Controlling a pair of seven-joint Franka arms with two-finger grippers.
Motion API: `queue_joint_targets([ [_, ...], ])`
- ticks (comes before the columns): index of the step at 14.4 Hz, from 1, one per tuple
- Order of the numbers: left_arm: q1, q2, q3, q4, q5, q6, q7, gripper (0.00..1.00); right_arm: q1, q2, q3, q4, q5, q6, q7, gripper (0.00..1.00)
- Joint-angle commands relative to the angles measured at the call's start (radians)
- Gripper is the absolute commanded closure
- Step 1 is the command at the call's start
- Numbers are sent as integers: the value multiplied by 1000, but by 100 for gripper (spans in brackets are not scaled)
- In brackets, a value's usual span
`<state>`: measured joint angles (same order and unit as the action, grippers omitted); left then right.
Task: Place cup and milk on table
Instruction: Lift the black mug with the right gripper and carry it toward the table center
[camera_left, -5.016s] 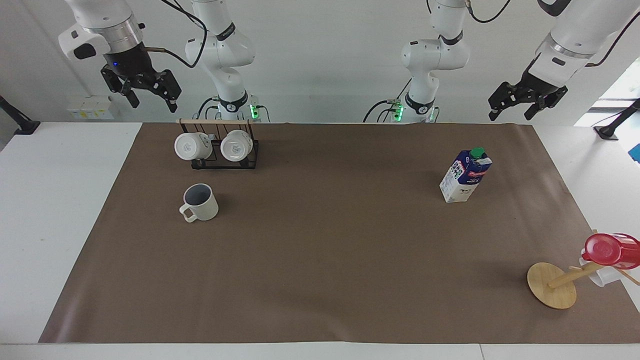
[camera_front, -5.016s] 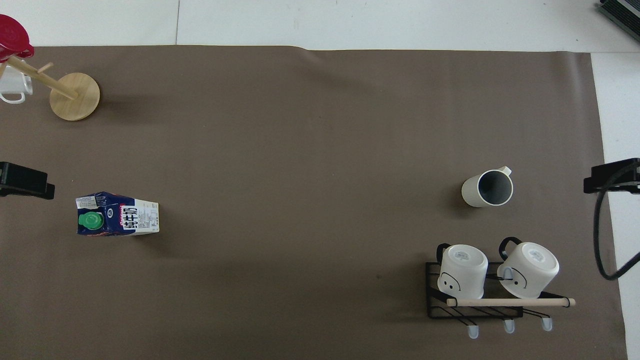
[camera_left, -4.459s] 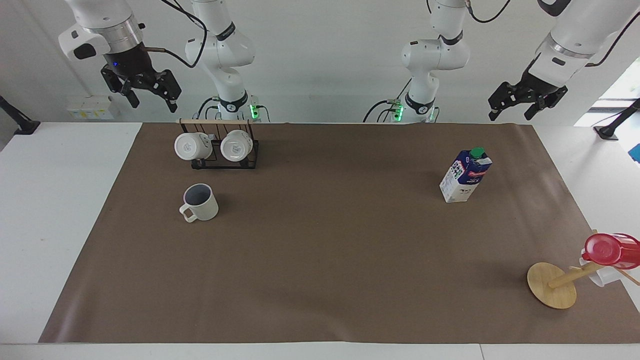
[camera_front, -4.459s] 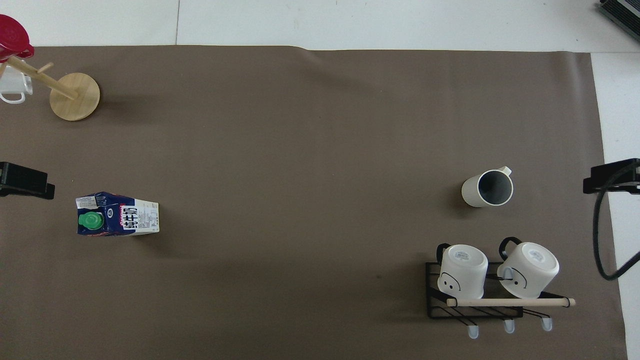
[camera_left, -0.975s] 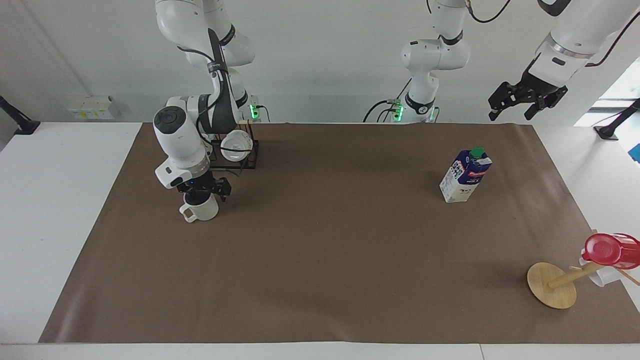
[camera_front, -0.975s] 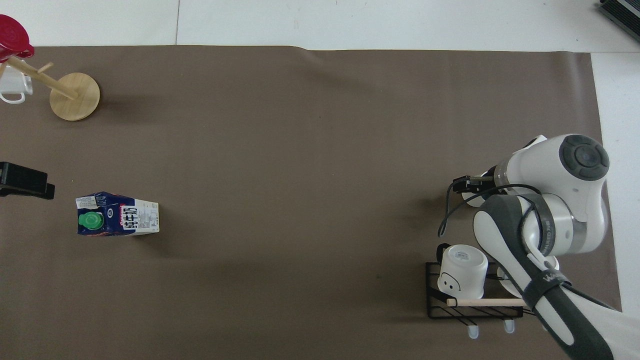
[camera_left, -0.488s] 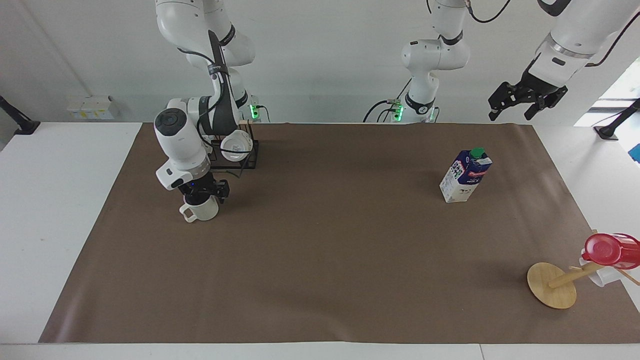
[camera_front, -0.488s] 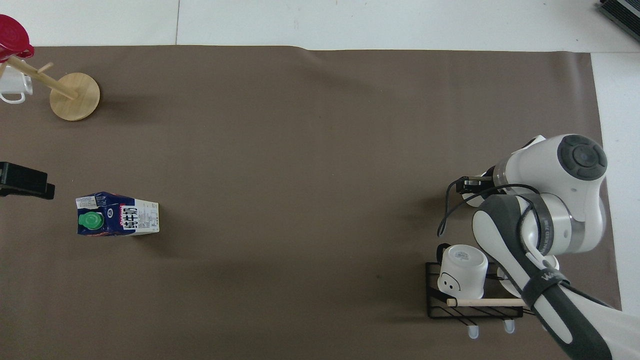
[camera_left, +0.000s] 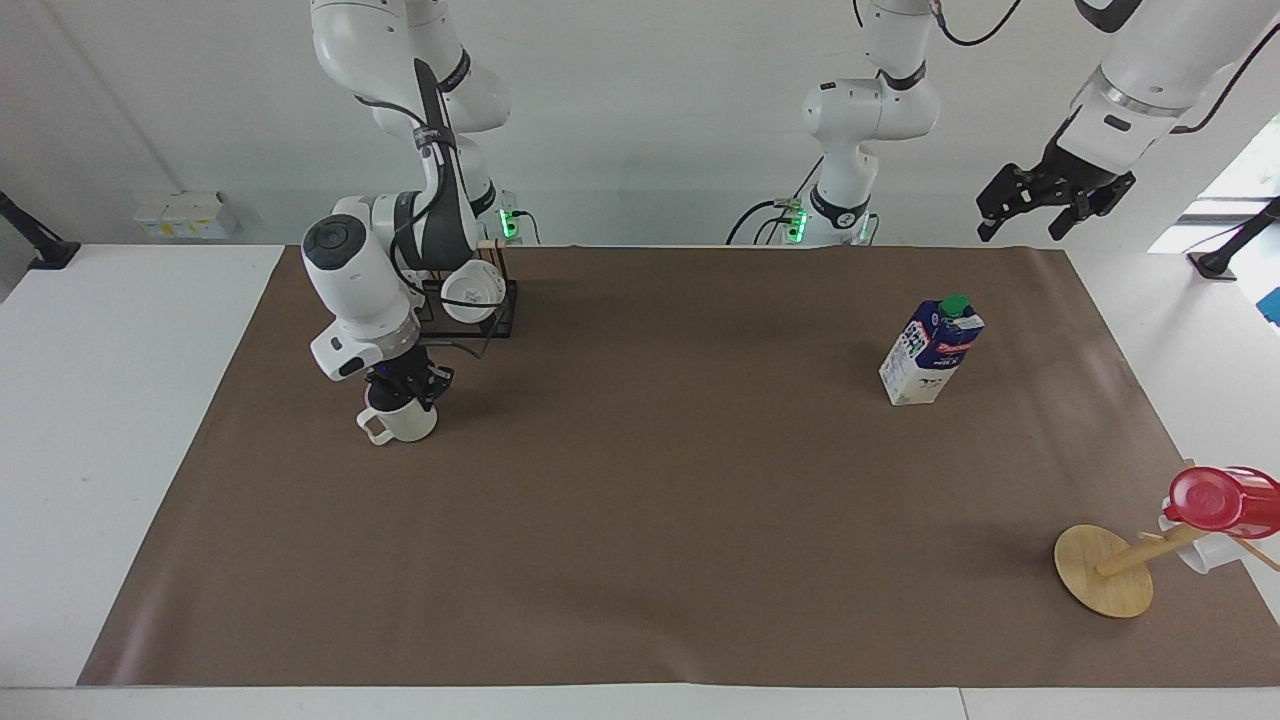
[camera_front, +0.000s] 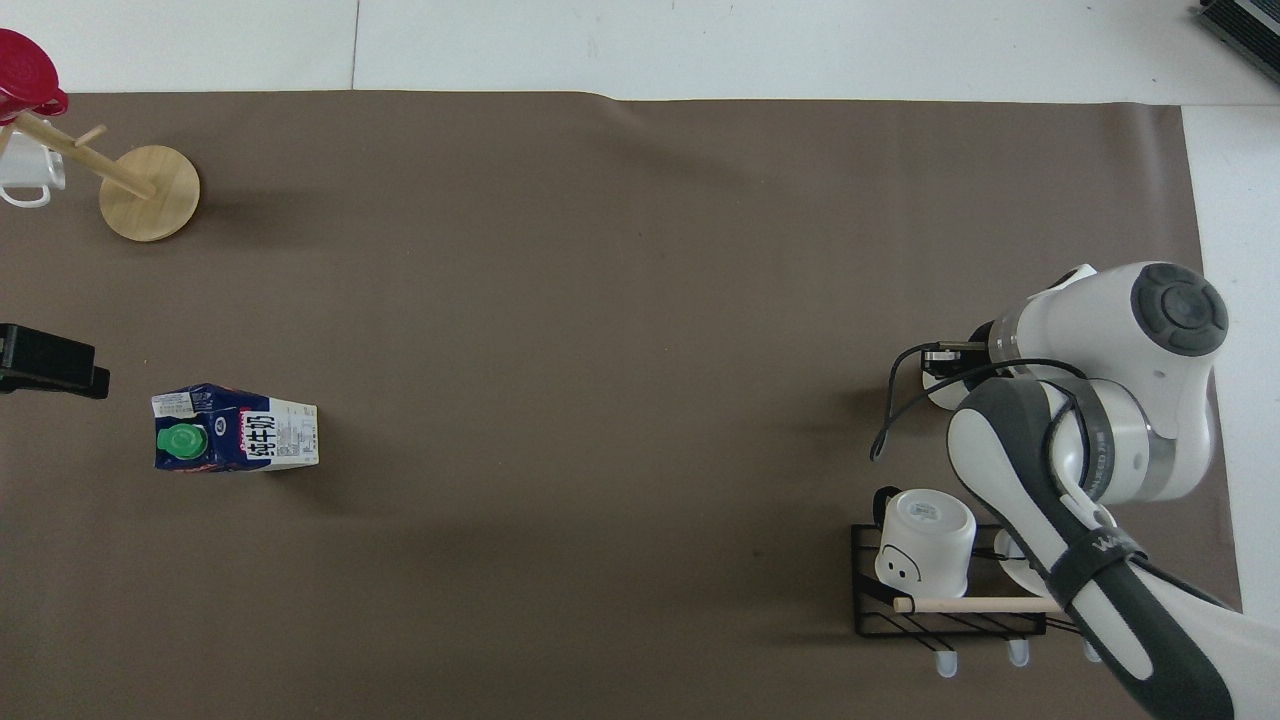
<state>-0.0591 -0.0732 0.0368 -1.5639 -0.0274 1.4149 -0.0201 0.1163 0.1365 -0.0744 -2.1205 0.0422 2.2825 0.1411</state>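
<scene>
The table (camera_left: 120, 420) is white, with a brown paper sheet (camera_left: 640, 520) covering most of its top; every item below stands on this sheet.

The right arm (camera_left: 360, 280) reaches down over the cup (camera_left: 405, 423) at its own end of the table. The right gripper (camera_left: 405, 392) is at the cup's rim, jaws closed on the rim wall; the cup stands upright on the sheet with its handle toward the table's end. In the overhead view the arm covers most of the cup (camera_front: 940, 392).

The left arm (camera_left: 1140, 90) waits raised at its own end of the table. The left gripper (camera_left: 1030, 215) hangs high over that end, about level with the milk, jaws spread wide and holding nothing.

The rack (camera_left: 495, 315), black wire with a wooden rail, stands just beside the cup, nearer to the robots. One white mug (camera_left: 473, 290) shows on it in the facing view; the arm hides the rest.

The milk (camera_left: 930, 350) stands upright toward the left arm's end, well apart from the cup, green cap up.

The mug tree (camera_left: 1105, 570), a round wooden base with a slanted post, stands at the left arm's end, farther from the robots than the milk. A red cup (camera_left: 1215, 500) hangs on it.
</scene>
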Motion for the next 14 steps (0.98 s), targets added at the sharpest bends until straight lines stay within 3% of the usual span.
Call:
queue_joint_targets([
  [1, 13, -23, -6, -25, -6, 10, -1, 0, 0, 15, 2, 57, 21, 6, 47, 100],
  [4, 13, -22, -6, -25, -6, 10, -1, 0, 29, -6, 10, 105, 21, -43, 122, 100],
  [8, 13, -23, -6, -24, -6, 10, -3, 0, 109, -6, 10, 237, -22, -217, 263, 100],
  [14, 13, -23, -6, -25, -6, 10, -3, 0, 356, 12, 12, 274, -62, -258, 569, 100],
])
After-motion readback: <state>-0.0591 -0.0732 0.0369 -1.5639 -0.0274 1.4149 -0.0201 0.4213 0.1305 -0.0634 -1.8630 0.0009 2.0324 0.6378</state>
